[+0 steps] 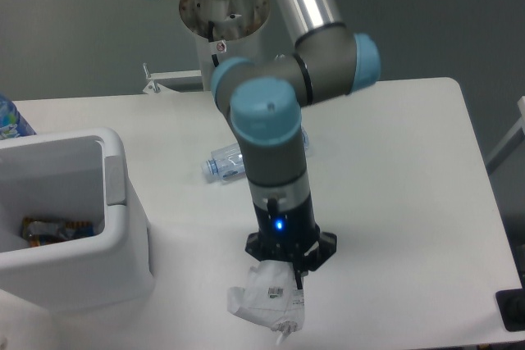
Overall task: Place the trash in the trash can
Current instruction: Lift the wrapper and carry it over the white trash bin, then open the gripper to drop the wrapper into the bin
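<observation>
Wrapper [267, 305], crumpled, white-grey with small dark print, hanging under the gripper [289, 278] near the front edge of the counter [394, 170]. One black finger visible in front of the wrapper, below the black wrist flange; closed on the wrapper's upper part as far as visible, exact gap impossible to tell. Lifted clear of the counter. Blue light glowing on the dark wrist section just above the flange. Arm [271, 145] coming down steeply from the upper middle, grey tubes with pale blue joint caps, standing in front of part of the bottle.

Bottle [228, 161], crushed clear plastic, lying on its side on the counter behind the arm, its left end pointing toward the bin, the rest hidden by the arm. Well apart from the wrapper.

Trash can [115, 235], large, white, rounded corners, at the left edge of the counter, pale grey tab on its right wall. Inside, at the bottom, some dark and orange item [53, 229], partly visible. Well to the left of the gripper and wrapper.

Blue-patterned object [11, 119] cut off at the far left edge, behind the bin.
</observation>
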Available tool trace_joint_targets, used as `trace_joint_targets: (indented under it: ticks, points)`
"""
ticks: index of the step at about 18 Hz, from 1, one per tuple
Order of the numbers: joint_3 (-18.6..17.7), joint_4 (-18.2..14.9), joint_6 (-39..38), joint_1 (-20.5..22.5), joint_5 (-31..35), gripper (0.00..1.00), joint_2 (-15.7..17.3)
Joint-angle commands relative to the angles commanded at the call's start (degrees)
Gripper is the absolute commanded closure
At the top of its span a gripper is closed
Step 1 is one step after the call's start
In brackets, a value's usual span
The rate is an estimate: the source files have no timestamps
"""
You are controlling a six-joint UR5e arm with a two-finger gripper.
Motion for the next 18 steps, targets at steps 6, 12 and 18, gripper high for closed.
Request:
trace_joint_targets:
  ticks: [6,12,18]
  points:
    - [-0.7,-0.1,-7.1,-6.5,0.0,1.0,5.9]
    - [-2.4,-0.1,-7.8,-18.5,0.4,1.0,8.1]
    - [-9.9,-0.3,-7.8,-21.8,-0.1,1.0,13.1]
